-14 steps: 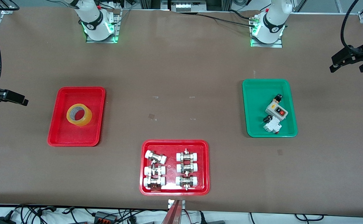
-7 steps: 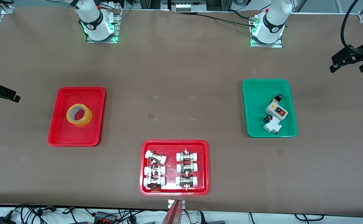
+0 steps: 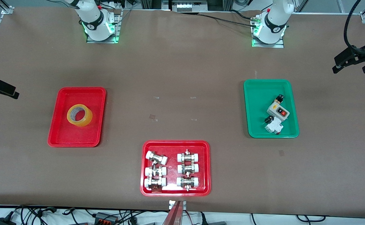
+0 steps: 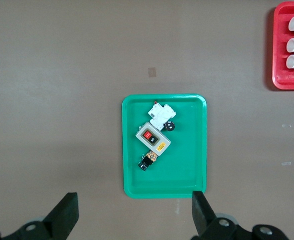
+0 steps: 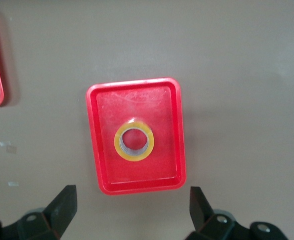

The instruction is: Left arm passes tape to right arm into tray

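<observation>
tape point(image 3: 79, 115): lies flat in the red tray point(image 3: 60, 137), toward the right arm's end of the table point(image 3: 182, 72); nothing touches it. placement reads as done.
right claw point(image 3: 12, 93): spread wide and empty, off past the tray at the table's edge; over the last second it has drawn farther from the tray, so the release looks complete and the arm is retreating.
left claw point(image 3: 352, 61): spread wide, empty, up at its own end past the green tray point(image 3: 257, 93); unchanged, waiting.
fittings tray point(image 3: 175, 145): nearest the front camera, undisturbed.
</observation>
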You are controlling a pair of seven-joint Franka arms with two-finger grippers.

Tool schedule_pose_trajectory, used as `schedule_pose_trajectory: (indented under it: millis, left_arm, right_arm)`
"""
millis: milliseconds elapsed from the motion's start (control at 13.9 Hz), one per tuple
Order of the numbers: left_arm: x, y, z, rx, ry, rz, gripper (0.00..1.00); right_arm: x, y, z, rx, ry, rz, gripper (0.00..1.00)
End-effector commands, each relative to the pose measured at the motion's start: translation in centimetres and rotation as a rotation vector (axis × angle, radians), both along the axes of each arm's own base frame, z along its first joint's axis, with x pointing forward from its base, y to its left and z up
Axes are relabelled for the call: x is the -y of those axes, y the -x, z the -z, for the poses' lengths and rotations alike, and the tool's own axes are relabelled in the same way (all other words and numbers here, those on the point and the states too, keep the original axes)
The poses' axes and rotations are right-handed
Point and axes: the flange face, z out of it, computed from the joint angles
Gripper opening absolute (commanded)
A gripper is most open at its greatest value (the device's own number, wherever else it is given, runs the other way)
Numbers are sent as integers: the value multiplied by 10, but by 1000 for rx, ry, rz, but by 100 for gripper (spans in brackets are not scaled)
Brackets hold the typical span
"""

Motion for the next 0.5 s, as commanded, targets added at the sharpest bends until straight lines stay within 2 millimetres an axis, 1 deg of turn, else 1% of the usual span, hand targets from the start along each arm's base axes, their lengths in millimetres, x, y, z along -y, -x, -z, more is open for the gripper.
schedule_pose_trajectory:
  millis: [0,359,431]
  left_arm:
    - [-2,-1,-5,8,-6,13,100]
    - [-1,-1,-6,10,-5,13,100]
    - [-1,-1,-5,8,-4,8,100]
  right_arm:
    - [-7,29,3,20,20,-29,100]
    - [-8,60,13,-13,16,-31,100]
    - [-8,62,15,-15,16,-32,100]
